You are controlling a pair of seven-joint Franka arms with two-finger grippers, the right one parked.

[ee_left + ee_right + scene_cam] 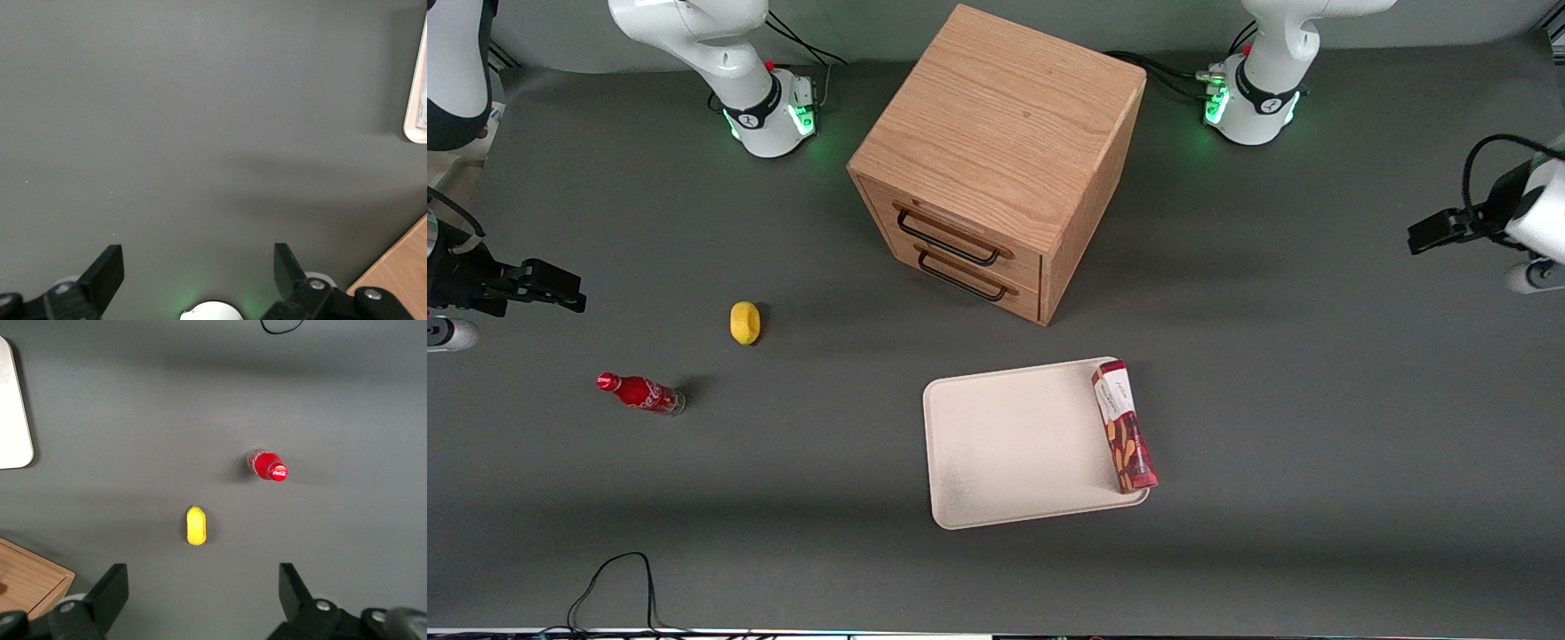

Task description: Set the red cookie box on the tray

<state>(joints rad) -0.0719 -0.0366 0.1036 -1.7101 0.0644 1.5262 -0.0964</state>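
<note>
Starting at the parked arm's end of the dark grey desk (800,498), you see a small red cola bottle (640,393) standing upright, with a yellow lemon-shaped object (744,322) a little farther from the front camera; open desk surrounds both. Next comes the light oak two-drawer cabinet (996,160), set at an angle with its black handles facing the front camera. In front of it, well apart, lies the large cream-white rectangular tray (1014,444) with rounded corners and a low rim. The long narrow dark-red cookie box (1125,427) lies along the tray's edge on the working arm's side, its white label end toward the cabinet and its biscuit-picture end at the tray's near corner, partly overlapping the rim. Most of the tray floor is bare. Toward the working arm's end, your end effector (199,263) hangs above bare desk, well apart from the box, its black fingers (107,270) spread wide and holding nothing.
</note>
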